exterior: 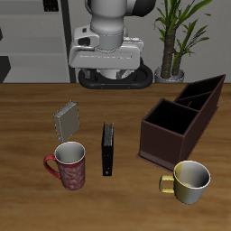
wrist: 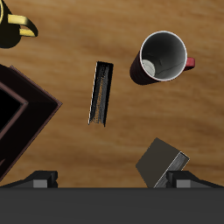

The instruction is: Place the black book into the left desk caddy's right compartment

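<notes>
Caddy (wrist: 22, 114) & yellow mug (wrist: 13, 26) cut off by wrist view edge

Exterior view: camera set in front of the robot and above, looking back and down across the table (exterior: 27, 126) toward the base at the far side — a moderately distant framing of the whole work area.

Wrist view: camera on the gripper (wrist: 109, 181), facing straight down at the tabletop from well above it, turned half a turn against the exterior view.

Shared ground — black book (exterior: 108, 150) (wrist: 101, 92), grey book (exterior: 68, 118) (wrist: 160, 161), red mug (exterior: 69, 165) (wrist: 163, 57), part of the left desk caddy (exterior: 180, 117) (wrist: 22, 118), and the yellow mug (exterior: 189, 180) (wrist: 13, 28).
</notes>
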You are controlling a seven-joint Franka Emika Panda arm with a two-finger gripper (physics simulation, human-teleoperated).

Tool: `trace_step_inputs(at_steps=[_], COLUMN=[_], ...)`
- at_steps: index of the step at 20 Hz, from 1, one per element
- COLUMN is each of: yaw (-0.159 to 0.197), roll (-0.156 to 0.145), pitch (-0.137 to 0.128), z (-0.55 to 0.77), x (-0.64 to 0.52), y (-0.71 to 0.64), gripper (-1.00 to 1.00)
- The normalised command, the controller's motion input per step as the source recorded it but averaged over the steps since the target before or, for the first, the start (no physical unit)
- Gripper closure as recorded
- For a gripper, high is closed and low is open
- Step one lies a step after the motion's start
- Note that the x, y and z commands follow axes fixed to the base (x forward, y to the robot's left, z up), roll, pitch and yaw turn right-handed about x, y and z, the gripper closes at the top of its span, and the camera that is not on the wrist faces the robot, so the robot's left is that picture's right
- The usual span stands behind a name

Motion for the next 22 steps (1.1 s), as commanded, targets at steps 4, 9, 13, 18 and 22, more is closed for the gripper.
trace_step_inputs(at_steps=[4, 9, 13, 18, 22], yaw=[0.020, 0.005, -0.013, -0.007, -0.007], roll=[-0.009, -0.013, 0.014, 0.004, 0.029], pitch=[-0.049, -0.029, -0.001, -0.007, 0.031], z=[0.10, -0.10, -0.33, -0.35, -0.48], x=[0.27, 0.23, 0.11, 0.09, 0.12], y=[-0.15, -0.27, -0.10, -0.01, 0.09], gripper=[-1.00, -1.00, -1.00, -1.00, -1.00])
